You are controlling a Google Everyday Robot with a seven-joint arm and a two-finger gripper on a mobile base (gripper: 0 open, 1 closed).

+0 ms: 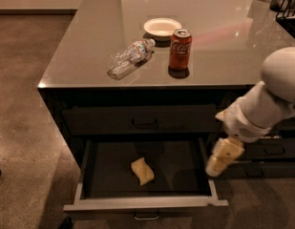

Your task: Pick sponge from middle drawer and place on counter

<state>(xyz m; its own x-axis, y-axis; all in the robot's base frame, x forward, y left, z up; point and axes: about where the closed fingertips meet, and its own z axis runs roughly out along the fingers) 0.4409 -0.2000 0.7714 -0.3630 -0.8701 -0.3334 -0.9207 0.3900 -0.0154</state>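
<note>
Pale yellow-tan, wavy-sided soft sponge (142, 171) lies ungrasped in the open, dark-floored middle drawer (147, 204). Picking it and placing it on the glossy grey-brown counter (89, 42) both remain. The cream gripper (218, 160) hovers beside the drawer's right edge; it is fully open.

You get dim light, glare on the counter (223, 13), dark shadow in the middle drawer (147, 204), gripper (215, 166) just right of it.

Pale yellow sponge (142, 171) in dark middle drawer (146, 204), cream end effector (222, 157) beside its side wall, red can (180, 49).
</note>
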